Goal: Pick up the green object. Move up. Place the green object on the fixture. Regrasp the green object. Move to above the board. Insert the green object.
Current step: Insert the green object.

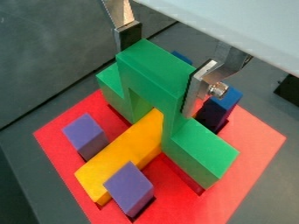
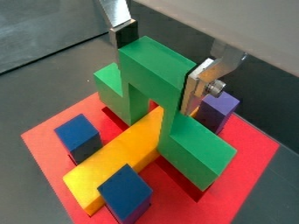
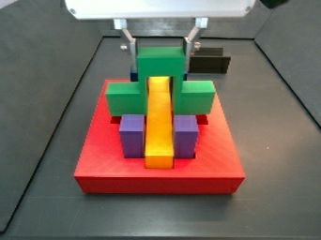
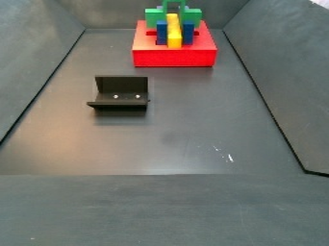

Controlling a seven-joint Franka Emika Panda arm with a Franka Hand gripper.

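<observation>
Risk sits mostly in the last bit of seating. In both wrist views the gripper [image 1: 162,59] is clamped on the raised stem of the green object [image 1: 158,96], one silver finger [image 1: 201,86] flat against its side, and the piece straddles the yellow bar [image 1: 126,149] on the red board [image 1: 251,144]. If the stem is slightly tilted in that hold, its legs could catch on the bar or on the slot edge and jam instead of sinking in.

In a side view the green object [image 3: 160,82] looks centred over the bar, behind the purple blocks [image 3: 131,134]; whether it is fully down I cannot tell. Letting go too early could leave it perched.

The wider side view shows the fixture [image 4: 119,93] well apart from the board [image 4: 176,53], so no clash threatens there.
</observation>
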